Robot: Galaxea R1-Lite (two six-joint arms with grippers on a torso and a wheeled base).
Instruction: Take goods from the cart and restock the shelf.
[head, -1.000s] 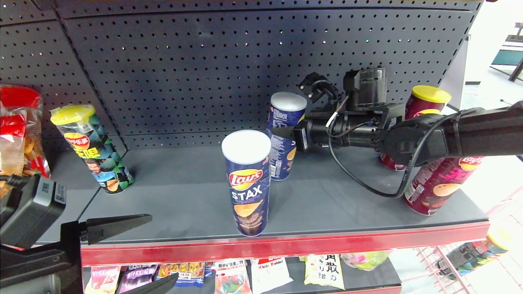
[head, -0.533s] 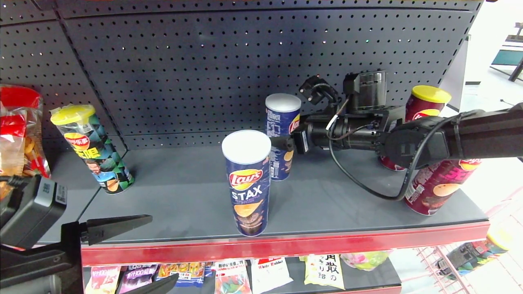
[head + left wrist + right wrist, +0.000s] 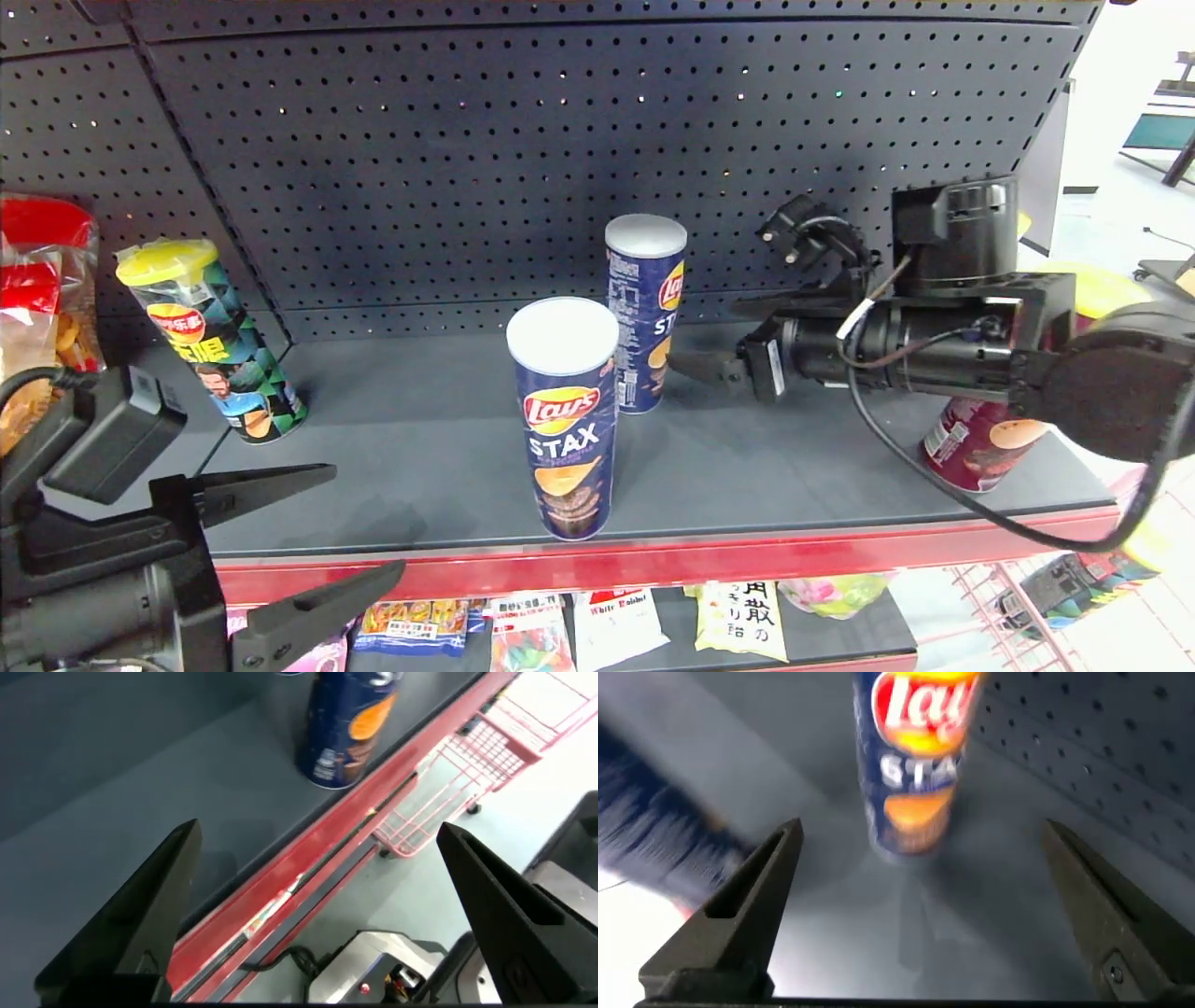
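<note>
Stock on hand, as I find it:

1. My right pincer (image 3: 705, 334): released, fingers spread wide, holding nothing. It hangs low over the shelf (image 3: 420, 448), pointing at the rear blue can (image 3: 644, 313); in the wrist view the can stands beyond the tips, apart from them.
2. Rear blue can: upright, near the pegboard (image 3: 467, 168), grey lid on.
3. Front blue can (image 3: 563, 415): upright, near the red front edge of the shelf, ahead of the rear one.
4. My left pincer (image 3: 364, 518): released, fingers apart and bare, held before the shelf's front edge, well left of the front can.
5. Green can (image 3: 210, 341): yellow lid, upright, at the shelf's left end.
6. Maroon can (image 3: 976, 439): right end, partly hidden by my right arm.
7. Snack bags (image 3: 616, 625): on the tier below.
8. Pink wire cart (image 3: 1027, 597): lower right.
</note>
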